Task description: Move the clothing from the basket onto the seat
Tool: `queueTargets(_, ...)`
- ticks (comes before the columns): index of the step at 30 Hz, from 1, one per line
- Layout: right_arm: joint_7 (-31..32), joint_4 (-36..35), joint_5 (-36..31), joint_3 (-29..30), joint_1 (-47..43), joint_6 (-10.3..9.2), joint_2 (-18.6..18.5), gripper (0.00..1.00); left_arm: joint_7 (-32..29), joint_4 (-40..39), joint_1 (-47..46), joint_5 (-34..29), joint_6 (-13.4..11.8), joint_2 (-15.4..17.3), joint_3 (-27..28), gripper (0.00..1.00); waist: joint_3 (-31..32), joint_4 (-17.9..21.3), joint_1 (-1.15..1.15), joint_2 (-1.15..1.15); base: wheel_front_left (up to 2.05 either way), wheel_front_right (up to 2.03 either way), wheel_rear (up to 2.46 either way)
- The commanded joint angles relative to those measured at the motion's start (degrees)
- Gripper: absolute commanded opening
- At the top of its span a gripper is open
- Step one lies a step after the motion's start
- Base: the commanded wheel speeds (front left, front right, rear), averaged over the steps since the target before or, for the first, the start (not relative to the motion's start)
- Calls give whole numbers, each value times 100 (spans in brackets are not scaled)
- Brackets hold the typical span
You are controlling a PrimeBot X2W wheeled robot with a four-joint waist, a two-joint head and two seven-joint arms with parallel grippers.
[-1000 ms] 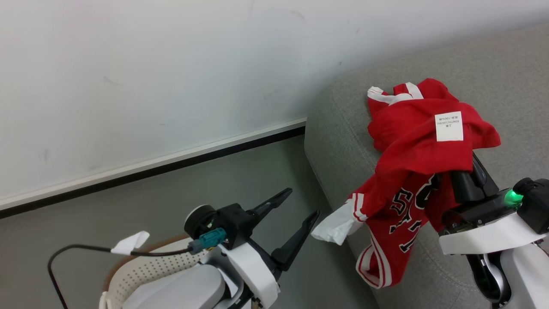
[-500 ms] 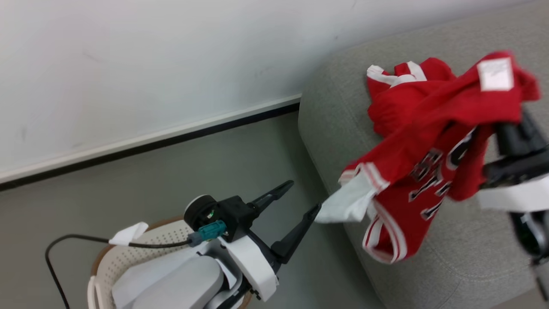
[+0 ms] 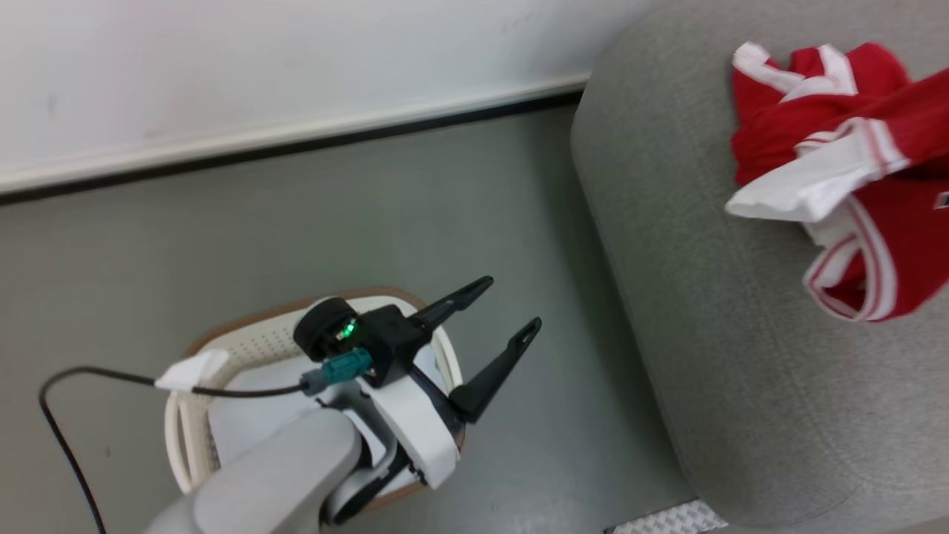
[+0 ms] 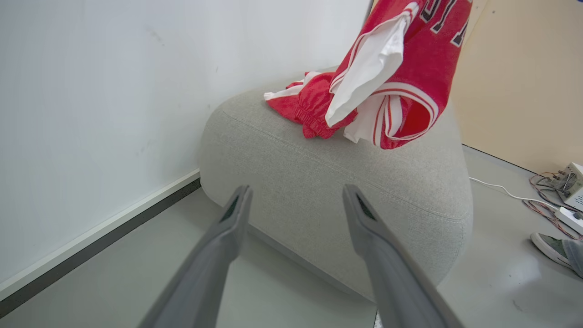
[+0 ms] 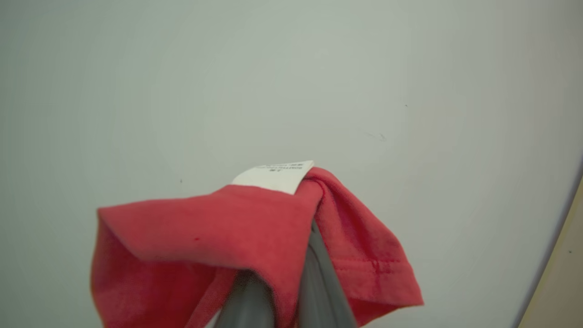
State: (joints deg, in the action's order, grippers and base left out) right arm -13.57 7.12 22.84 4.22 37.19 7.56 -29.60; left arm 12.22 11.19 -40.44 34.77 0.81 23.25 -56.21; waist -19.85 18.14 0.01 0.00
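Red clothing (image 4: 423, 68) is hanging above the seat (image 3: 704, 334), pinched by the right end effector (image 5: 282, 291); 1 piece (image 3: 778, 133) is lying there; left end effector (image 3: 510, 302) is gaping over the basket (image 3: 259, 345). Likely risk: fabric draping the fingers (image 5: 321, 282), snagging at release, sliding floorward.

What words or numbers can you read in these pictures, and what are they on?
Lettering on the red clothing: big black-and-white characters, cut off by the picture's top edge, so they can't be read for sure.
Tag, white, on the clothing's fold: tiny dark print, too small to read.
No text here can be quoted whole.
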Motion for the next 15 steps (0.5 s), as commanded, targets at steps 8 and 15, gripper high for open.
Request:
queueTargets(8,353,1204,79,451,509,-15,-663,0,-141,-292,-408,-130,15,242,111,100,-960,-541,-1,0,0,0,0)
queueTargets(15,821,2162,-102,284,833,-15,-832,0,-108,-344,-525,-157,23,293,137,100,-1254,-782,-1,0,0,0,0)
